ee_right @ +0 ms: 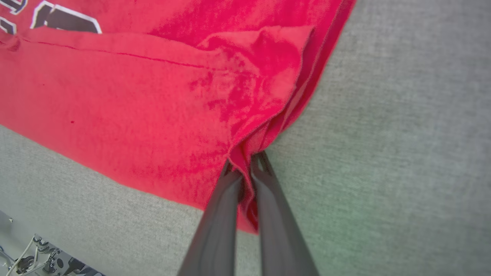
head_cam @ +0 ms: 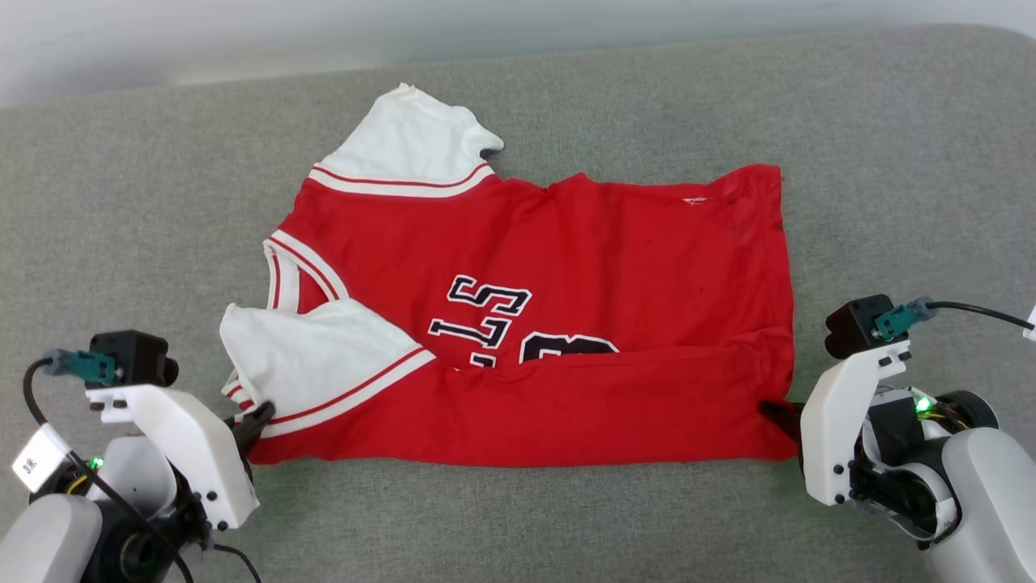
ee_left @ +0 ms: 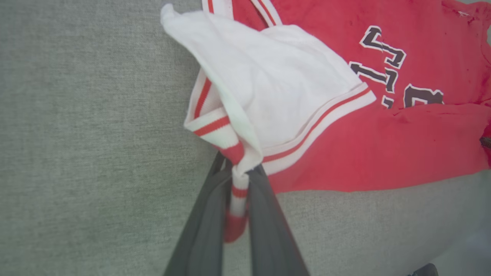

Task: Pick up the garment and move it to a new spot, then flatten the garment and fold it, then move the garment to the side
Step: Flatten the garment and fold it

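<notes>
From the head camera, finds the garment (head_cam: 566, 267) spread sideways on the grey padded surface (head_cam: 728, 105), collar to the left, near edge doubled up over the lower half of the lettering. Puts the left gripper (head_cam: 257, 417) at the edge of the near white sleeve (head_cam: 316, 356) and the right gripper (head_cam: 775, 411) at the near hem corner (head_cam: 781, 445). Through the left wrist, confirms the fingers (ee_left: 203, 230) pressed together on the striped cuff trim (ee_left: 238, 191) — a thin rib of cloth pinched between them, with slack sleeve draped above. Through the right wrist, shows the same at the other end: jaws closed to almost nothing on the bunched red corner, several layers gathered in. Judging by the drape and creases, expect a light, limp knit, not slippery — no stiffness to carry a fold, and likely to sag in the middle between two held points. Best taken at corners and seams, as here, with both layers caught; worth holding even tension across the span to avoid dragging or bunching on the cloth-covered top.
</notes>
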Controlling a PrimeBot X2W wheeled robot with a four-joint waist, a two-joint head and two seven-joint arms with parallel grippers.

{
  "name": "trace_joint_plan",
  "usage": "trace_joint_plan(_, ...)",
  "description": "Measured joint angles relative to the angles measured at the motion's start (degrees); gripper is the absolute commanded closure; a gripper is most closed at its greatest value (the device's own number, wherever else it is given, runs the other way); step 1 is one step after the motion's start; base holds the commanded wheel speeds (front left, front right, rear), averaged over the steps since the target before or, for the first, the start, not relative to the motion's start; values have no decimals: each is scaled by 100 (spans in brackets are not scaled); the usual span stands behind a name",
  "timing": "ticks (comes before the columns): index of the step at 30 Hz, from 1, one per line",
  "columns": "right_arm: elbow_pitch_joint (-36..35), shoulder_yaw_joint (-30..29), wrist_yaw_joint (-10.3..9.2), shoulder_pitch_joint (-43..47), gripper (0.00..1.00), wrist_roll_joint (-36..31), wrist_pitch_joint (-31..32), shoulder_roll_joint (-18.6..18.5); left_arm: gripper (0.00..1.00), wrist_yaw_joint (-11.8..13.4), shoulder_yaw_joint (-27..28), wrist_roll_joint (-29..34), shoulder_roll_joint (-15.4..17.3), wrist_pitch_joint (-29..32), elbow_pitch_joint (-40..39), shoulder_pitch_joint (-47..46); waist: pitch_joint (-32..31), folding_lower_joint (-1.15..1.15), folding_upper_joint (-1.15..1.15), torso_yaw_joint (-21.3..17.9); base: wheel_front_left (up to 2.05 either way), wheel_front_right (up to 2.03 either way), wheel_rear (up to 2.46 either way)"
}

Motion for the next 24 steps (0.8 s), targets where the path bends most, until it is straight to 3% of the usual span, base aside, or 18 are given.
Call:
trace_joint_plan(16, -253, -119, 0, 758, 100, 151, 141, -175, 100, 380, 53, -54, -91, -352, -425, 1533, -1125, 0, 0, 67, 0, 0, 0)
trace_joint_plan(24, -316, -355, -1, 1460, 100, 192, 194, 10, 100, 319, 9, -267, -410, -566, -79, 1894, -1275, 0, 0, 159, 0, 0, 0)
